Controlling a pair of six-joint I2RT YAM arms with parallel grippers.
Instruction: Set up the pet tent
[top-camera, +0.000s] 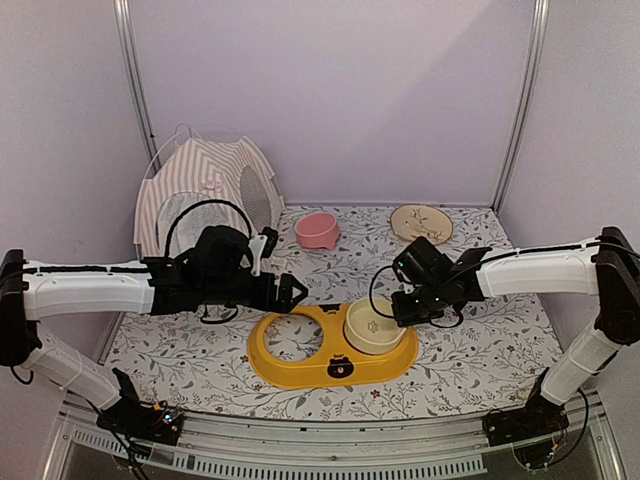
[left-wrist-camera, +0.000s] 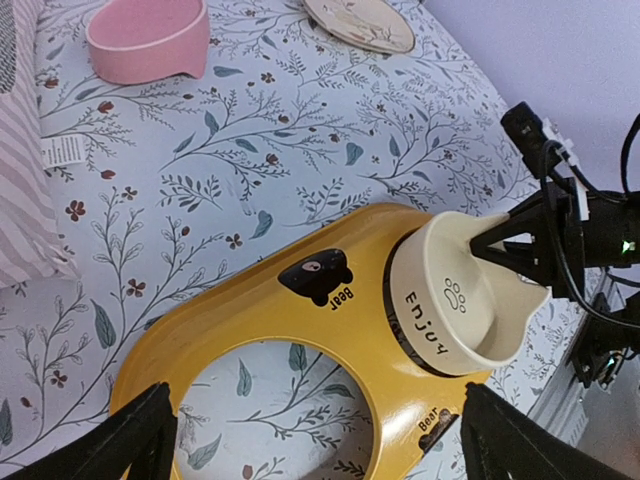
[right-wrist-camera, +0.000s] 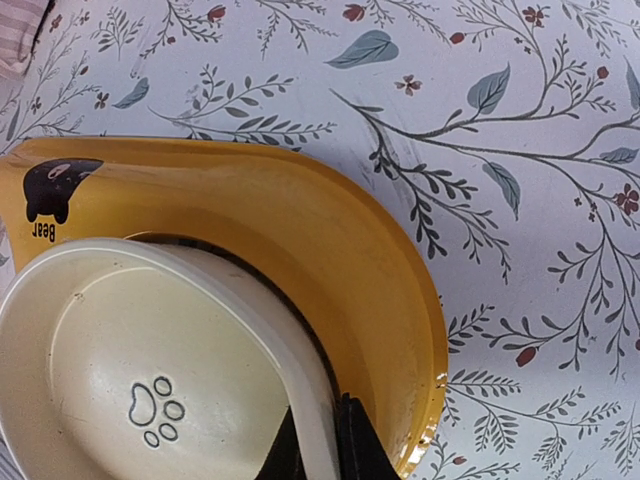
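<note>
Spreading between lilac walls (top-camera: 340, 90), a floral cloth (top-camera: 480, 370) bears the pet tent (top-camera: 215, 185) far left; the left gripper (top-camera: 297, 291) gapes, the right gripper (top-camera: 403, 308) pinches the rim of the cream bowl (top-camera: 372, 325).

You have a yellow stand (top-camera: 300, 376) on the counter (top-camera: 180, 360), a cream bowl (top-camera: 373, 326) in its right hole; pink bowl (top-camera: 317, 230) and plate (top-camera: 421, 222) farther back.

Plain pale lilac walls (top-camera: 340, 90) closed in the bench (top-camera: 330, 432) on three sides, joined by slim metal corner posts (top-camera: 521, 100). A white leaf-printed cloth (top-camera: 200, 362) covered it under soft, even light.
</note>
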